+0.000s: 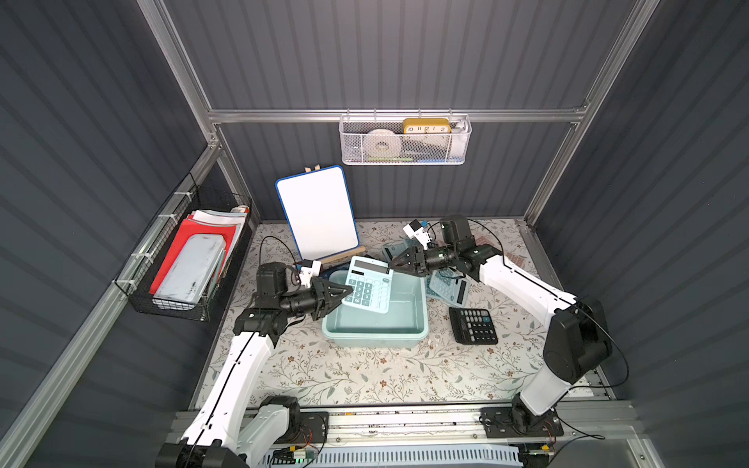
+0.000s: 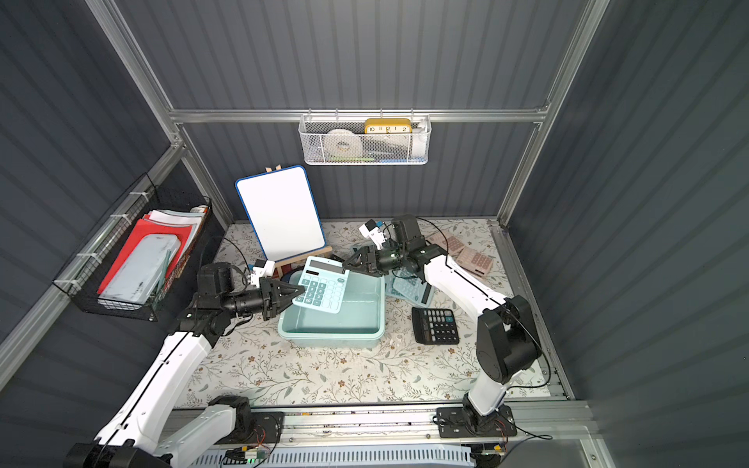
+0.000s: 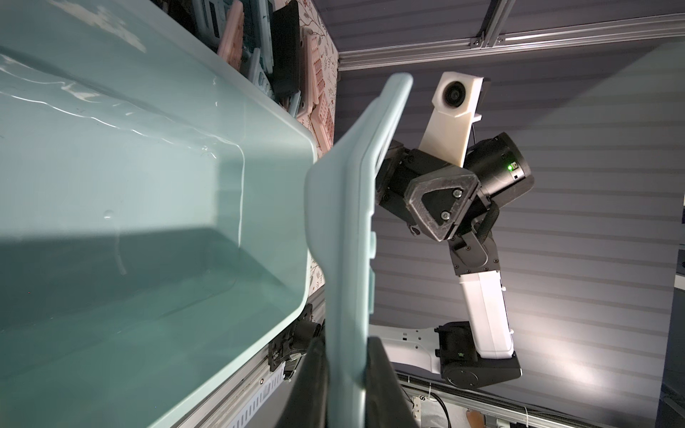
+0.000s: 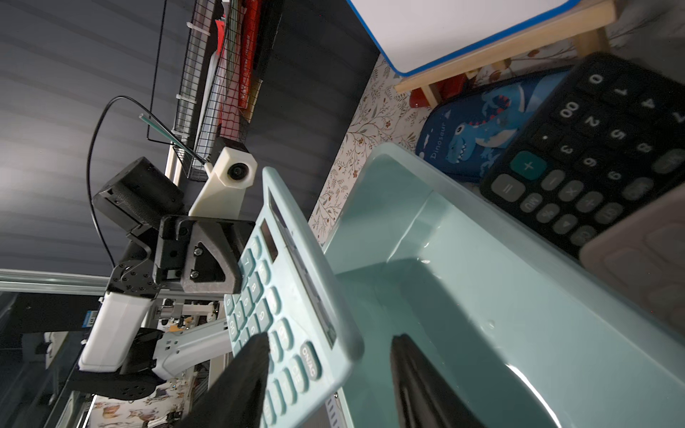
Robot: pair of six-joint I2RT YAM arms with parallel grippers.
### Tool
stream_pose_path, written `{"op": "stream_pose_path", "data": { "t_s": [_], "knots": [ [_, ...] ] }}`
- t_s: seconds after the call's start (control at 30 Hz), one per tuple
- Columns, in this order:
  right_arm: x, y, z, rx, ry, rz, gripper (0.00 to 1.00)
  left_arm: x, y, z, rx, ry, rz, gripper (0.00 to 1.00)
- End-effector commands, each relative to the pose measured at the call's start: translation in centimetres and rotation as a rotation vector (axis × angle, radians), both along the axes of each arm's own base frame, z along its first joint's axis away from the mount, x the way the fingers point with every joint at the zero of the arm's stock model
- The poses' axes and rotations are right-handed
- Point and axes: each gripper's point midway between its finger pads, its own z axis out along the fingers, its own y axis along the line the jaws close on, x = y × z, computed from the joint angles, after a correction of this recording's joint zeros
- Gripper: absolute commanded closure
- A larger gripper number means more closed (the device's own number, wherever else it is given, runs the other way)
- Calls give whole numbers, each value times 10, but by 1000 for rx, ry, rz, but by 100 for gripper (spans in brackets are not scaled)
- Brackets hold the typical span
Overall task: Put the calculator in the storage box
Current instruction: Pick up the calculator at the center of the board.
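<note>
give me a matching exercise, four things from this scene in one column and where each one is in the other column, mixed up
Things:
1. teal calculator
2. black calculator
3. yellow clock
4. whiteboard

Places:
A. in the white mesh basket on the back wall
B. flat on the table, beside the storage box
C. propped on the wooden easel
D. gripped by the left gripper, above the storage box

Pairs: 1-D, 2-B, 3-A, 4-C
</note>
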Motion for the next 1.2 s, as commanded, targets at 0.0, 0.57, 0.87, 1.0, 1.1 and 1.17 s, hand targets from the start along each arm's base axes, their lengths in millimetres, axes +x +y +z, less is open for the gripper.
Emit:
{"op": "stream_pose_path", "data": {
  "t_s": [0.0, 0.57, 0.87, 1.0, 1.1, 1.17],
  "knots": [
    [-6, 7, 11, 64, 9, 86, 50, -4, -4, 14, -15, -56, -48, 100],
    [-6, 9, 10, 83, -6, 119, 100, 1, -1, 8, 9, -24, -19, 67],
    [2, 7, -8, -84, -139, 45, 100, 7, 39, -15, 319, 57, 199, 1],
    [2, 10, -25, -229, -260, 27, 100, 6, 58, -22, 423, 73, 283, 1],
    [-1, 15, -37, -314, -358, 45, 100, 4, 73, -29, 493, 83, 349, 1],
    [-6, 21, -44, -356, -426, 73, 100, 2, 80, -33, 527, 90, 379, 1]
  ]
}}
